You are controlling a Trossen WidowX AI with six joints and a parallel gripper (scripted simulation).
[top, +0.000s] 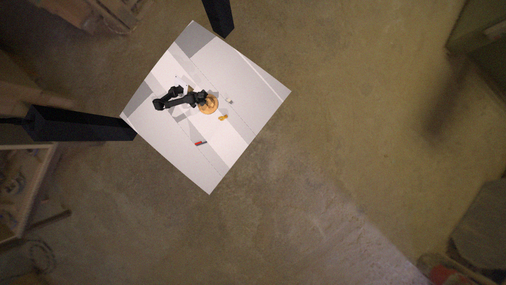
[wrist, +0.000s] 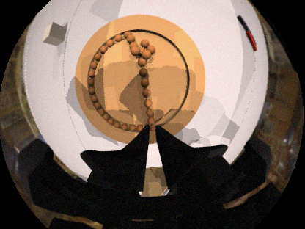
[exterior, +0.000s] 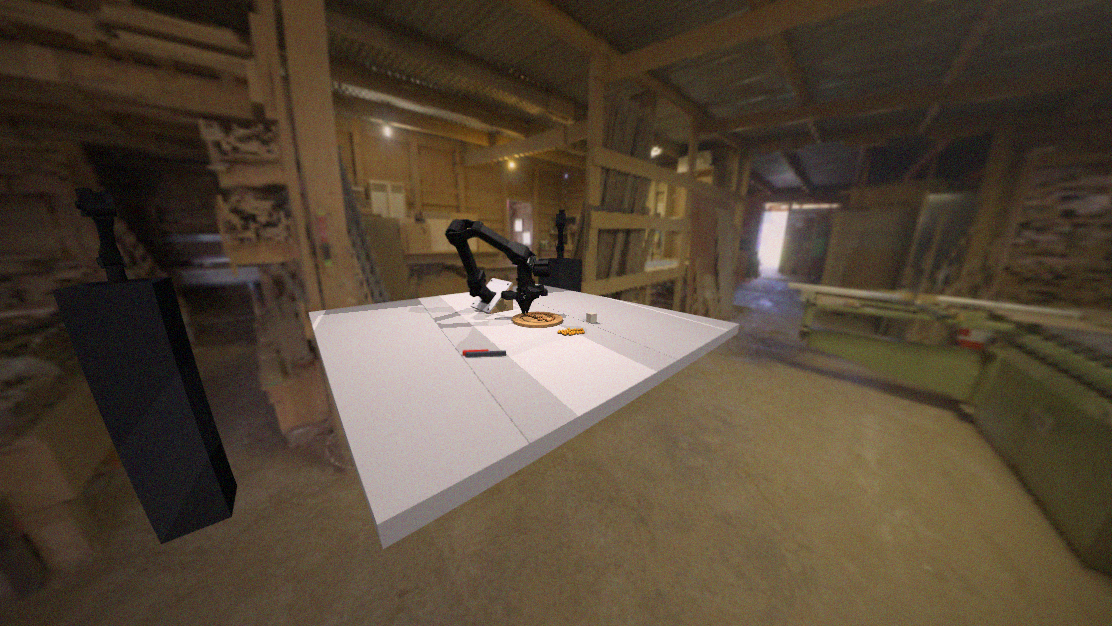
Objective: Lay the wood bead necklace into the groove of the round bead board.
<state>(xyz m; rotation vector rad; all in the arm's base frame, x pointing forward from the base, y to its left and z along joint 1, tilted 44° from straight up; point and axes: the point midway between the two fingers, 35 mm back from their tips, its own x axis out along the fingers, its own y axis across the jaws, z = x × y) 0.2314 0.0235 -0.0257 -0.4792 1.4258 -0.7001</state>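
The round bead board [top: 213,110] [exterior: 536,325] [wrist: 198,81] lies flat on the table, with a dark circular groove. The wood bead necklace [wrist: 91,82] lies along the groove's left side in the wrist view, from the top round to the bottom. The rest runs down the middle from a small bunch of beads near the top. The groove's right side holds no beads. My gripper [exterior: 525,312] [wrist: 152,127] is low over the board at the groove's bottom edge in the wrist view, shut on a bead of the necklace. The arm hides its fingertips in the top view.
A pile of small orange pieces [top: 222,117] [exterior: 571,332] and a pale block [top: 230,101] [exterior: 591,318] [wrist: 55,34] stand near the board. A red and dark stick [top: 200,143] [exterior: 484,353] [wrist: 248,32] lies farther off. A tilted white panel [exterior: 490,297] stands by the arm's base.
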